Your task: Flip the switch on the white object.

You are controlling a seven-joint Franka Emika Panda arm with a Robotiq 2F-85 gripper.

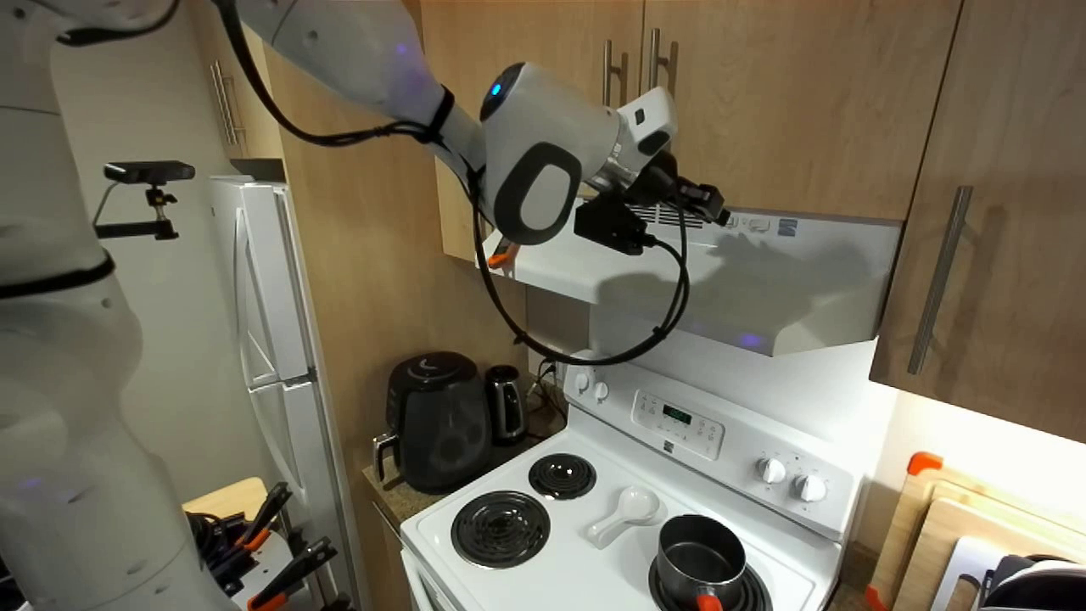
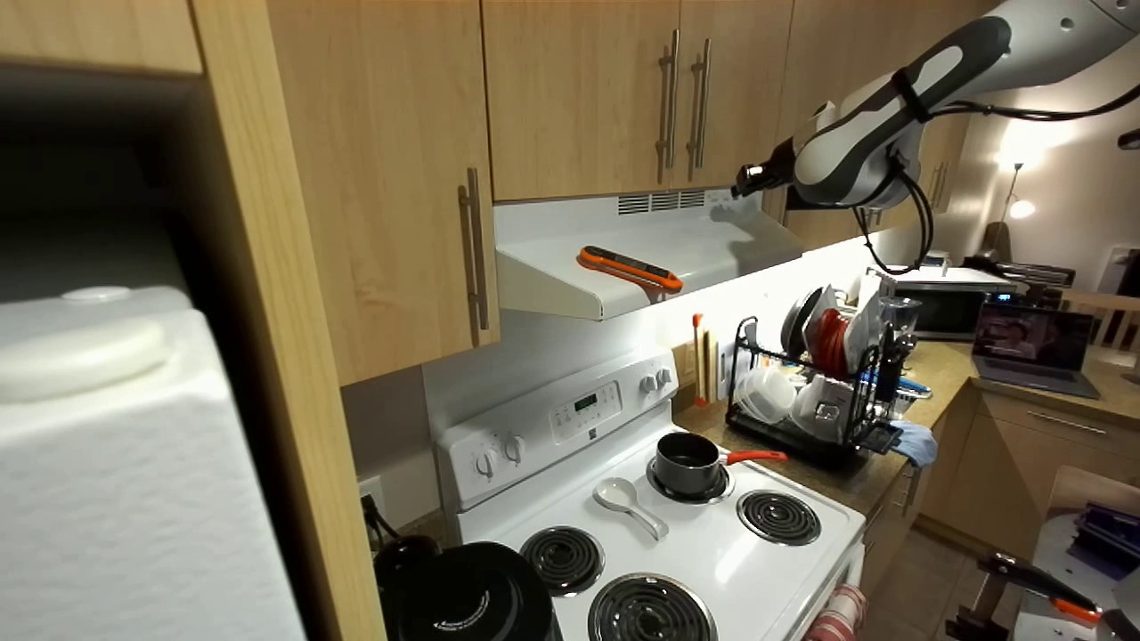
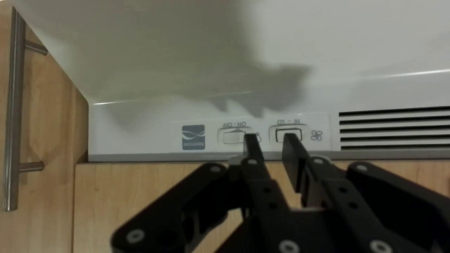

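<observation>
Wood-grain cabinets (image 2: 579, 98) with metal bar handles (image 3: 14, 112) rise above the white range hood (image 2: 659, 233), which has a smooth, sloping front and slotted vents (image 3: 393, 128). Below the hood stands a white stove (image 1: 611, 471) with coiled black burners (image 1: 501, 529). Before the hood's upper face, the gripper (image 3: 270, 138) holds its flat black fingers (image 3: 252, 147) apart, a narrow gap between them. The hood carries a rectangular ON-OFF switch (image 3: 233, 137) and a HI-LO switch (image 3: 281, 135); finger contact cannot be determined.
</observation>
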